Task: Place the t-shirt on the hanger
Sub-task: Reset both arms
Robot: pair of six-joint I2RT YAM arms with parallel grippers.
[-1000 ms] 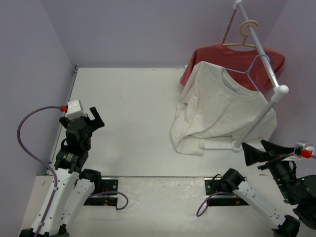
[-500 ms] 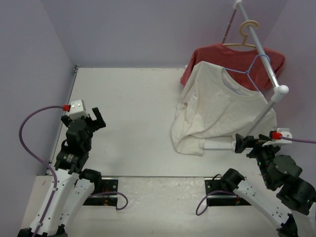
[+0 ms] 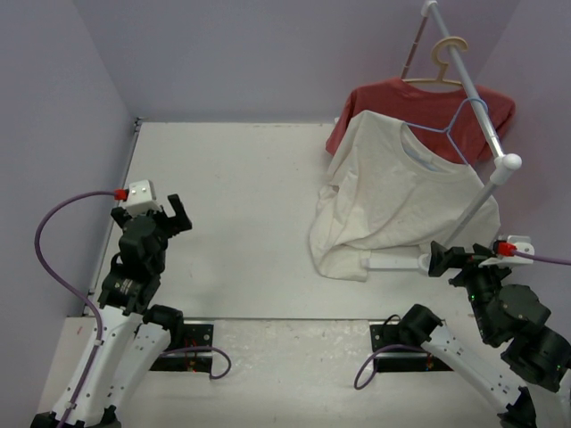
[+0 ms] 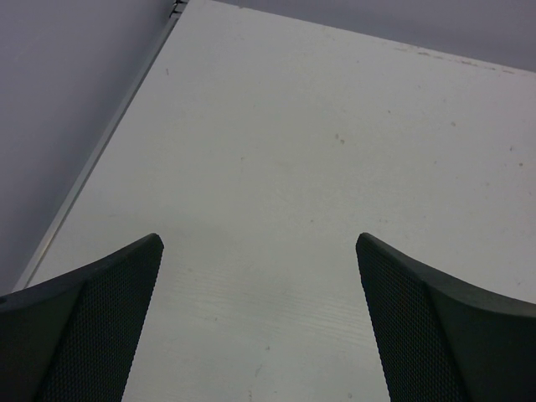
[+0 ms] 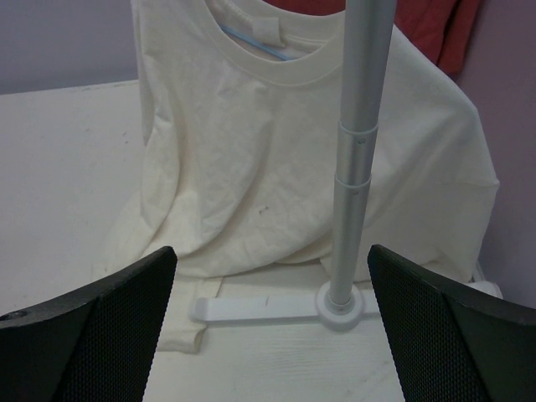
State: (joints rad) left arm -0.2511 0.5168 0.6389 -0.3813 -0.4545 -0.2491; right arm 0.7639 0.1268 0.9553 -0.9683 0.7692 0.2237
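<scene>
- Table (image 3: 250,178): white, with both arms at its near edge.
- Rack (image 5: 360,126): stands at the far right, its rail slanting upward.
- T-shirt (image 3: 401,192): cream, hanging on the rack in front of a red shirt (image 3: 393,98), its hem bunched on the table.
- Left gripper (image 4: 260,243): fingers spread, empty, over bare table at the near left.
- Right gripper (image 5: 272,251): fingers spread, empty, facing the rack's foot.
- Hanger (image 3: 446,130): blue wire inside the t-shirt's collar, hook over the rail.
</scene>
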